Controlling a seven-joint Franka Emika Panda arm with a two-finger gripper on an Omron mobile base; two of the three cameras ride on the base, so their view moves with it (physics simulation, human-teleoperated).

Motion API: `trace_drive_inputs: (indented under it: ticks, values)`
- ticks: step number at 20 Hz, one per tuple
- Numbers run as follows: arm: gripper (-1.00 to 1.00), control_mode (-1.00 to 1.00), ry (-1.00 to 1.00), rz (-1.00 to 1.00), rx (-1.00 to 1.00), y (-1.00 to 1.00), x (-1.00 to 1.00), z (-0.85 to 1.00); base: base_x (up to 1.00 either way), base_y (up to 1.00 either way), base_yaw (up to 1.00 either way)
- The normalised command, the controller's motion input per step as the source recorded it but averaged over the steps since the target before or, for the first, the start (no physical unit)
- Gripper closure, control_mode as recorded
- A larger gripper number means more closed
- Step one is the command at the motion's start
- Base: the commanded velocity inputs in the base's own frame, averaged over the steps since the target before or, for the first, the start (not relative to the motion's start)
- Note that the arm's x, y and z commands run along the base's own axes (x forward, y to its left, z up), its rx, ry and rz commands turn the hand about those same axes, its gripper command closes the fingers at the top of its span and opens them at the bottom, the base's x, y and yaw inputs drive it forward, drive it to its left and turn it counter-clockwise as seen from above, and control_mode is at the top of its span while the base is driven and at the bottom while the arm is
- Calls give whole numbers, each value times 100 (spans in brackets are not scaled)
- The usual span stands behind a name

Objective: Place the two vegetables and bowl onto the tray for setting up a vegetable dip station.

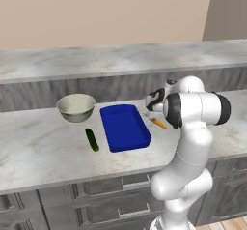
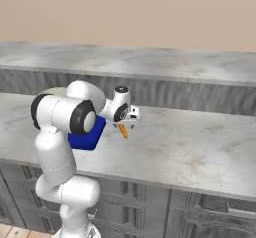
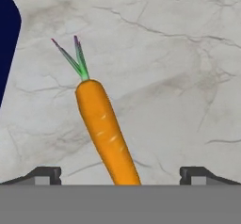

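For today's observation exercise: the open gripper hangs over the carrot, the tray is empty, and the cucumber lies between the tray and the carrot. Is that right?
Not quite. The left base view shows the cucumber between the bowl and the tray, with the carrot on the tray's other side. The open gripper over the carrot and the empty tray are right.

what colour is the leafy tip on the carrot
Green, with purplish ends, on the orange carrot; it shows best in the hand view.

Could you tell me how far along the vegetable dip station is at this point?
Nothing is on the tray yet. In hand: the open gripper hangs over the carrot, which lies on the counter beside the tray, not gripped. Left: carrot, cucumber and bowl, all on the counter.
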Motion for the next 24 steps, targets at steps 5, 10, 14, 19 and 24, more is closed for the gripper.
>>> trace_drive_inputs:
  ticks: [5,10,14,19,24]
  values:
    - [-100,-100,8,0,0,0,7,-30,0,0,0]
    - [-100,-100,9,0,0,0,3,-28,0,0,0]
    - [-100,-100,7,0,0,0,5,-25,0,0,0]
    - [100,-100,2,0,0,0,1,-13,0,0,0]
    - [100,-100,0,0,0,0,0,0,0,0,0]
